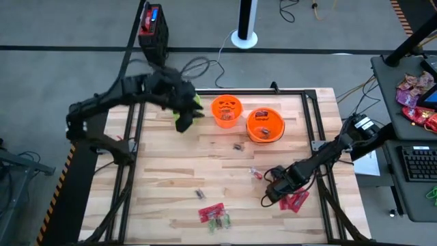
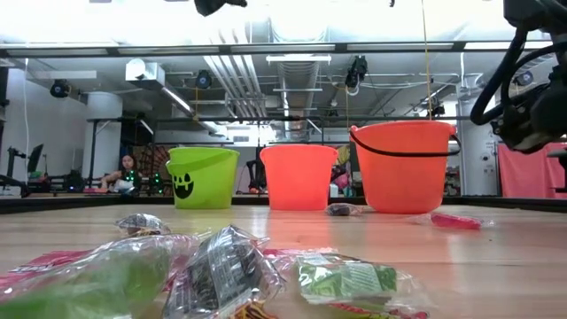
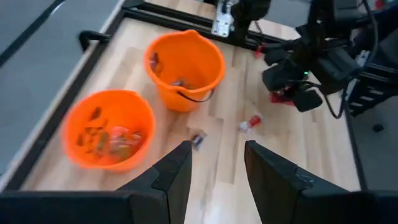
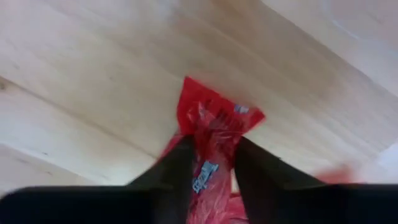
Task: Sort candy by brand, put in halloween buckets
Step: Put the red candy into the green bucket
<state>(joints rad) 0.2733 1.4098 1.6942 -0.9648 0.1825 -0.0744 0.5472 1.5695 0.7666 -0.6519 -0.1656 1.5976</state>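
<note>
Right now my right gripper (image 1: 272, 198) sits low over the near right part of the table (image 1: 171, 184), and its two fingers (image 4: 177, 171) are pinched on a red packet (image 4: 211, 124) that lies flat on the wood; the packet sticks out ahead of the fingertips, and more red packets (image 1: 295, 200) lie just beside the gripper on its outer side. Ahead of it and a little inward lies a small red-and-white piece (image 1: 255, 174), with a tiny dark mini (image 1: 237, 145) farther on toward the pails.

My left gripper (image 3: 216, 171) hangs raised over the far left of the table with its fingers apart and nothing between them. Below and ahead of it stand the two orange pails: the jack-o'-lantern pail (image 1: 227, 109) and the wide pail (image 1: 265, 124), just beside each other, each with a few sweets inside. The green pail (image 2: 203, 177) stands right under my left wrist; from above it is mostly hidden by the arm.

Near the front edge, well apart from both grippers, lie a red packet with green pieces (image 1: 215, 215) and a small dark mini (image 1: 200, 194).
</note>
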